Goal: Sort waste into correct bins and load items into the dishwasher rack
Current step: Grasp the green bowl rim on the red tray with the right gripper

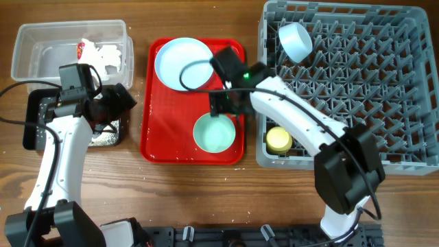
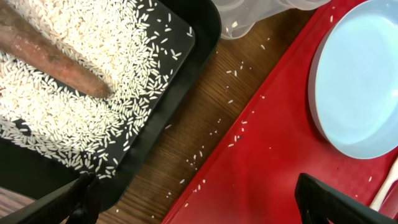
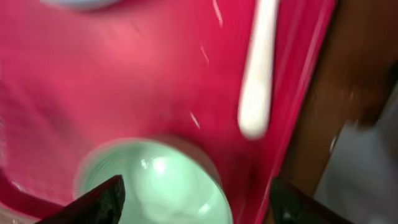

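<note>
1 yellow cup (image 1: 278, 139) — overhead only

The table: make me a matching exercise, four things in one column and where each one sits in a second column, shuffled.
Things:
1. yellow cup
2. green bowl
3. brown root
4. napkins

Places:
A. in the clear tub
B. on the red tray
C. in the grey rack
D. in the black tray

Pairs: 1-C, 2-B, 3-D, 4-A
</note>
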Available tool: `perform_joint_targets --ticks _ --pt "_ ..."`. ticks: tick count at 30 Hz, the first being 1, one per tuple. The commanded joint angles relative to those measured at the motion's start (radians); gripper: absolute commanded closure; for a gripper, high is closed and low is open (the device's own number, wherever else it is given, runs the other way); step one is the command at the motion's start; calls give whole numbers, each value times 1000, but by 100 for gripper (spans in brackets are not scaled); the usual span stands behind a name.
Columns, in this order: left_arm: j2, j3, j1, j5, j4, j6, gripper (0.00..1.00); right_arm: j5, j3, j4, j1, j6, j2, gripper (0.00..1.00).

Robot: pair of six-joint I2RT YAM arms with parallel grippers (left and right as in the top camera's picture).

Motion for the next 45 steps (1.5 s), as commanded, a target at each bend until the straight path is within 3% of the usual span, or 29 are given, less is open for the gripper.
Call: perform_joint_targets --ticks 1,6,11,16,18,23,30,36,41,45 --pt "-7 17 -5 -10 2 8 0 -88 -90 3 2 152 7 28" --pt "-7 17 -5 -10 2 8 0 -102 -128 17 8 159 7 39" --pt "-7 17 -5 -10 2 8 0 -97 -130 29 28 159 7 70" --pt "-7 17 -5 -10 2 8 0 -79 -130 28 33 164 10 73" --pt "-7 17 -5 -10 2 8 0 -79 -130 28 33 163 17 80" --pt "-7 17 -5 -10 2 8 0 -80 -130 39 33 163 34 81" --pt "-7 17 -5 -10 2 8 0 -80 -130 60 33 162 49 95" --pt "-7 17 -5 -10 2 8 0 -88 -128 69 33 162 51 96" --pt "-7 17 -5 -10 2 8 0 -56 -83 21 5 122 -77 96" --pt "-7 17 -5 -10 2 8 0 200 11 -120 -63 122 -286 96"
